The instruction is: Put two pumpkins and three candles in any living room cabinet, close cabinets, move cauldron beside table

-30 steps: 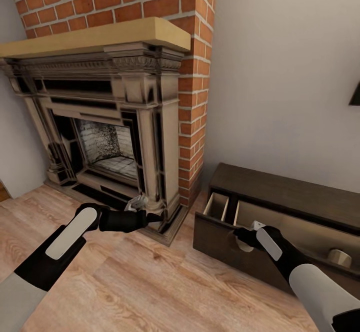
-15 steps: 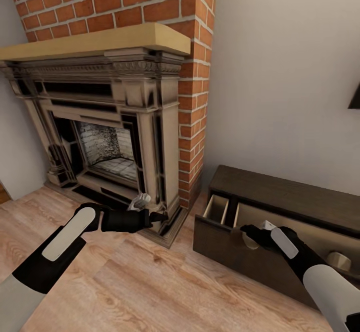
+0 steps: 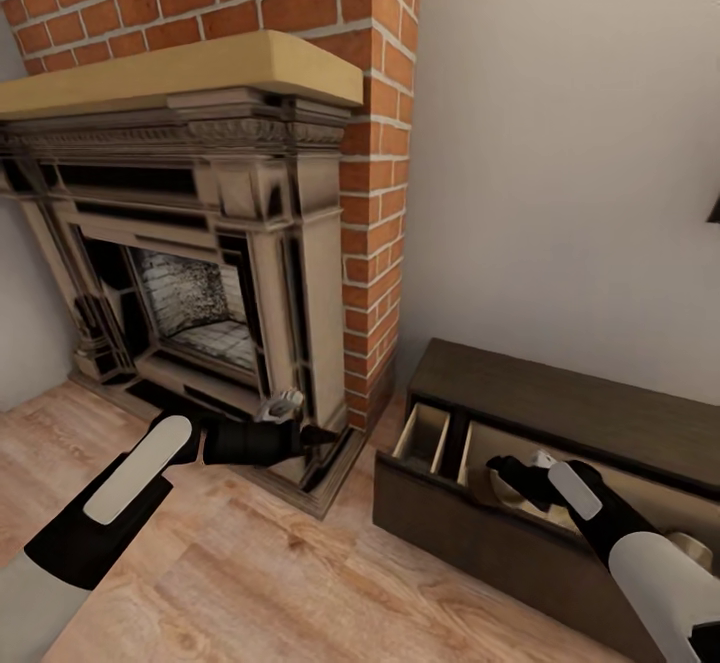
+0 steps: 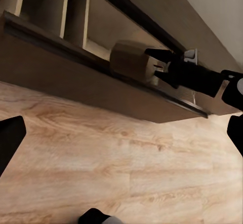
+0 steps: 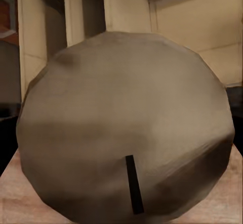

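Note:
The dark-brown cabinet [image 3: 560,393] stands low against the wall at the right, its wide drawer pulled out and showing pale compartments. My right gripper [image 3: 507,470] is shut on a beige candle [image 3: 487,486] and holds it just over the drawer's front edge. The left wrist view has the same candle [image 4: 126,62] at the right gripper [image 4: 157,64], above the drawer front of the cabinet [image 4: 76,77]. Up close, the candle [image 5: 121,127] is a faceted tan cylinder. A second candle [image 3: 690,546] lies in the drawer farther right. My left gripper [image 3: 318,435] hangs open near the fireplace base.
A stone-and-brick fireplace [image 3: 200,193] with a wooden mantel fills the left, its hearth plinth jutting toward the cabinet's left end. Wood floor [image 3: 250,583] stretches in front of both. A plain wall rises behind the cabinet.
The camera has drifted, shifting the whole scene. My right gripper has carried the candle from in front of the drawer front to over the drawer's edge. The left arm has barely moved.

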Robot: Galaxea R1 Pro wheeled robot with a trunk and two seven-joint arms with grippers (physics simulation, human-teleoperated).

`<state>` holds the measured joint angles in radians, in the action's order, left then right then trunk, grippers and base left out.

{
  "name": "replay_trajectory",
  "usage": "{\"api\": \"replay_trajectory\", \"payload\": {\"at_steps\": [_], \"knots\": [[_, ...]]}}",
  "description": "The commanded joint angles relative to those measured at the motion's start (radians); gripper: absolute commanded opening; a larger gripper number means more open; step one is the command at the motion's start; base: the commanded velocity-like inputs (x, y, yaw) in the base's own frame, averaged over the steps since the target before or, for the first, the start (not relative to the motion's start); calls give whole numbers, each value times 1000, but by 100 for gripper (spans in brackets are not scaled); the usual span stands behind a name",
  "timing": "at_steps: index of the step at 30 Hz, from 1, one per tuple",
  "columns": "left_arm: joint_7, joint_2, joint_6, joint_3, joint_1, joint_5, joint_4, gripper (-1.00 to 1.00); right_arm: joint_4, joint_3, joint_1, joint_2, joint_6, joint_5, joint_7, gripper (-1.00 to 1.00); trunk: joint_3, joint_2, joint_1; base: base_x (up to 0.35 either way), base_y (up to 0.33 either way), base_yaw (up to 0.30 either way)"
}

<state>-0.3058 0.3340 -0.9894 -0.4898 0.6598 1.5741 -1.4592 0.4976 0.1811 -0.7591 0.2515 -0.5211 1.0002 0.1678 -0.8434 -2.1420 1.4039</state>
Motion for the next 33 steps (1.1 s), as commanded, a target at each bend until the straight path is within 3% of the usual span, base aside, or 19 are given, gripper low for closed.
{"api": "replay_trajectory", "payload": {"at_steps": [1,4,10,22,33], "knots": [[-10,1,0,-2,0,11,-1,100,2,6,0,2,-2,-2,2,-100,-1,0,0,177,-272,0],[-10,1,0,-2,0,11,-1,100,0,5,0,3,-3,-3,-40,-100,0,0,0,146,-276,-150],[-10,1,0,-1,0,11,-1,100,-2,6,0,5,-4,-3,-55,-100,2,0,0,119,-195,-260],[-10,2,0,-1,-2,12,0,100,-1,6,0,5,-6,-6,-56,-100,7,0,0,78,21,-274],[-10,1,0,-1,-2,12,2,100,-1,6,0,3,-13,-11,-28,-100,8,0,0,162,35,-44]]}}
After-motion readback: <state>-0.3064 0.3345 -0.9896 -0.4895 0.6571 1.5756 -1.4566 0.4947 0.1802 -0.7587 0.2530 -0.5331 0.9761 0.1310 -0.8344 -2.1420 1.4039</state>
